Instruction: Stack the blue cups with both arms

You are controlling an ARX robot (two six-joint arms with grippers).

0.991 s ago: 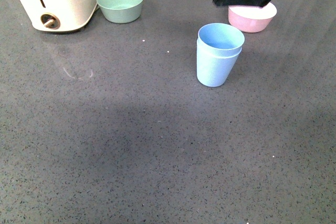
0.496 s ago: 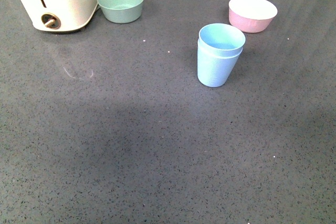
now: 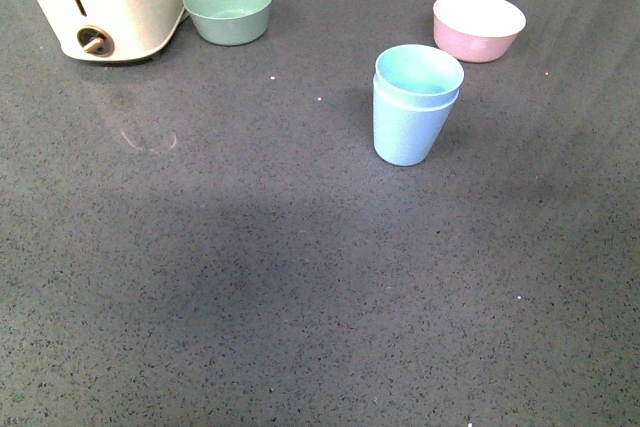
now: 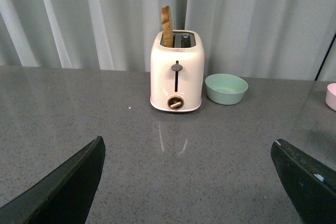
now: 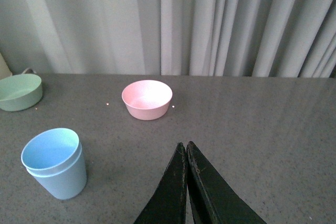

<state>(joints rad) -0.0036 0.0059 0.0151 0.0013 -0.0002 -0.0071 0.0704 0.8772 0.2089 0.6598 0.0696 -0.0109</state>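
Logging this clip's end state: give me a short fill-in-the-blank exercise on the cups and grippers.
1. One of the blue cups sits ___ the other.
2. The right gripper has its fingers pressed ___.
3. The left gripper is ___, fingers wide apart.
4. The toaster stands next to the ___ bowl.

Missing words: inside; together; open; green

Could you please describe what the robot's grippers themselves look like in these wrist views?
Both are black. The left gripper shows two broad, flat finger bars with rounded tips, one at each lower corner of its wrist view; one bar carries a small pale mark near its edge. The right gripper shows two slim, flat bars tapering to narrow points. No cables, labels or sleeves show, and neither arm appears in the front view.
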